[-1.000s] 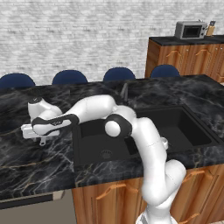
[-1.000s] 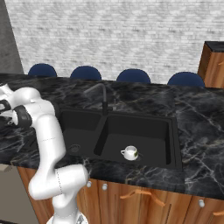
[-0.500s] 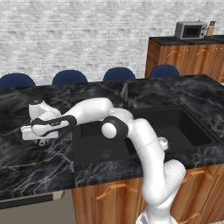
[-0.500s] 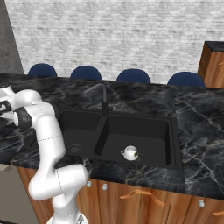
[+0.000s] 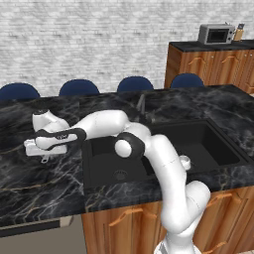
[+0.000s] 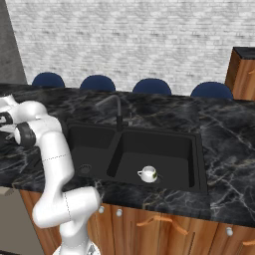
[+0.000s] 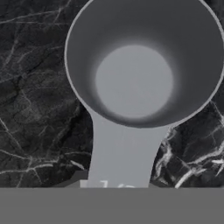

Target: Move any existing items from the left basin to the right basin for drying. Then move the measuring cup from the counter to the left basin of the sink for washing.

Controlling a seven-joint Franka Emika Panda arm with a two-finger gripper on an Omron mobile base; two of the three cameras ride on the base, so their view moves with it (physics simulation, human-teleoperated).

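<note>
The counter (image 5: 30, 198) is the big thing here, a glossy black veined slab over wooden cabinets, and set into it is the sink (image 6: 199, 149) with its two dark recesses split by a ridge. From the right base view, the right basin (image 6: 169, 149) already holds the small white mug (image 6: 148, 174), sitting near its front wall, while the left basin (image 6: 87, 144) looks bare apart from its drain, so I judge the first half of the job done and the second half in hand. My arm is stretched far out to my left, over the counter well apart from the sink, with my gripper (image 5: 45, 157) low on the slab. Straight beneath my hand lies the measuring cup (image 7: 144, 61), grey and metallic, upright on the marble with its open mouth facing my camera. Its handle (image 7: 124, 153) runs from the cup's rim back toward me, passing right down between my fingers, so its long axis lines up with my hand rather than across it. I cannot see my fingertips clearly in any view, so I cannot tell whether they are spread or already pinching the handle. What matters next, as I judge it, is that the left basin lies off to my right of this spot, so the cup must be carried that way over the counter's edge.
</note>
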